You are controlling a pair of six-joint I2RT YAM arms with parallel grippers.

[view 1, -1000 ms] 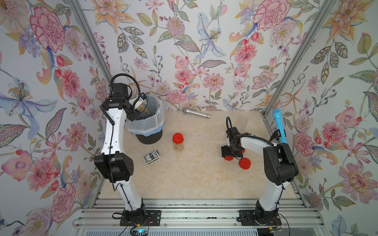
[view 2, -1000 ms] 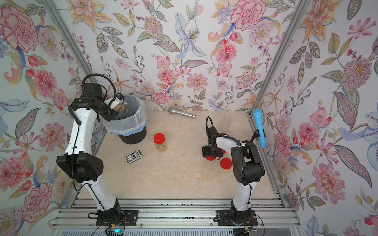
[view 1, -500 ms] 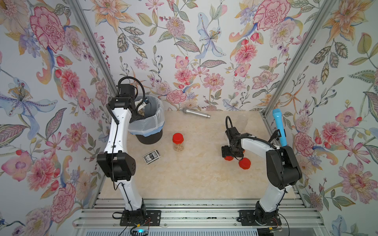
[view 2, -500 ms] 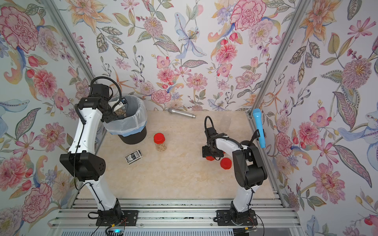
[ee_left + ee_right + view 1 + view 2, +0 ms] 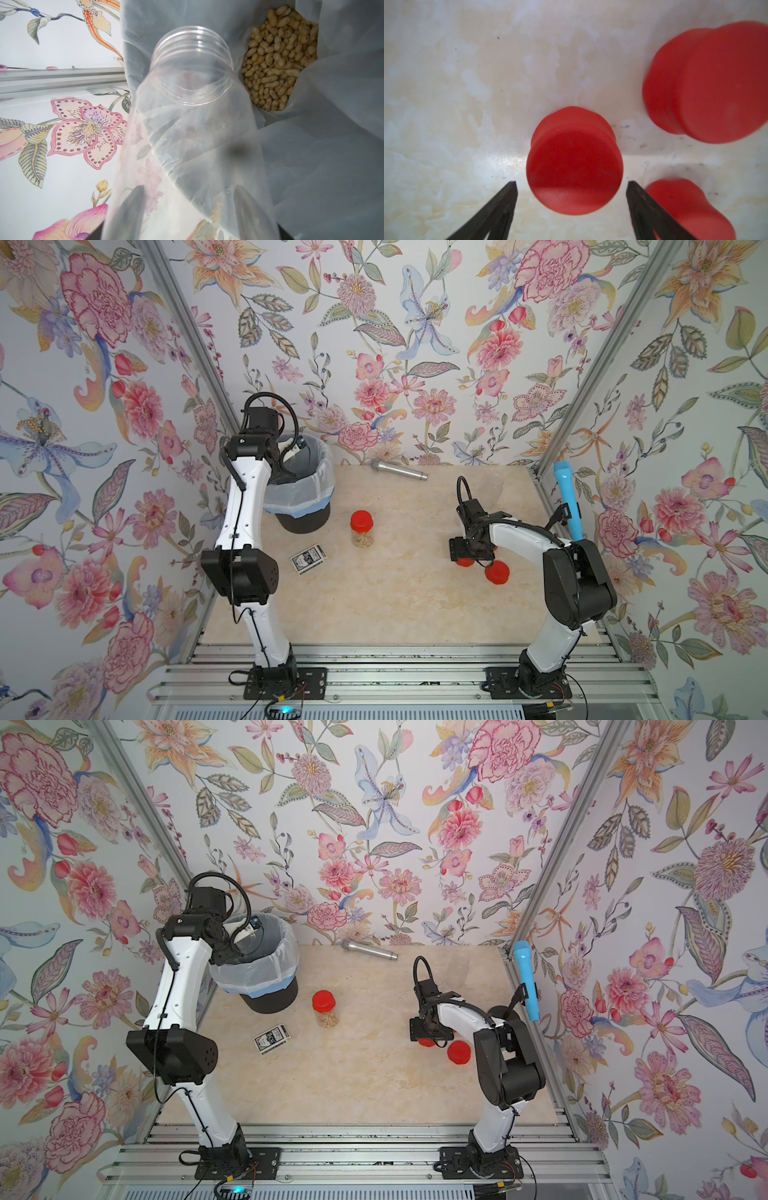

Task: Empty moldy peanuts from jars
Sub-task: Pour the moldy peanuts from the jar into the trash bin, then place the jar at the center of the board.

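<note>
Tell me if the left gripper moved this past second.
Yes. In both top views the left gripper, holding the empty jar, has shifted farther in over the bin, away from the side wall.

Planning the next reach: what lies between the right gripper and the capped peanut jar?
Nothing: in both top views, only bare tabletop stretches between the right gripper and the capped jar.

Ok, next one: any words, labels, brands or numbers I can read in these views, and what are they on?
Card box: pale print on its dark face, too small and blurred to read.
Red lid: no lettering visible.
Empty clear jar: no label visible.
Silver microphone and blue microphone: no markings that can be made out.
No text in these views can be read.
</note>
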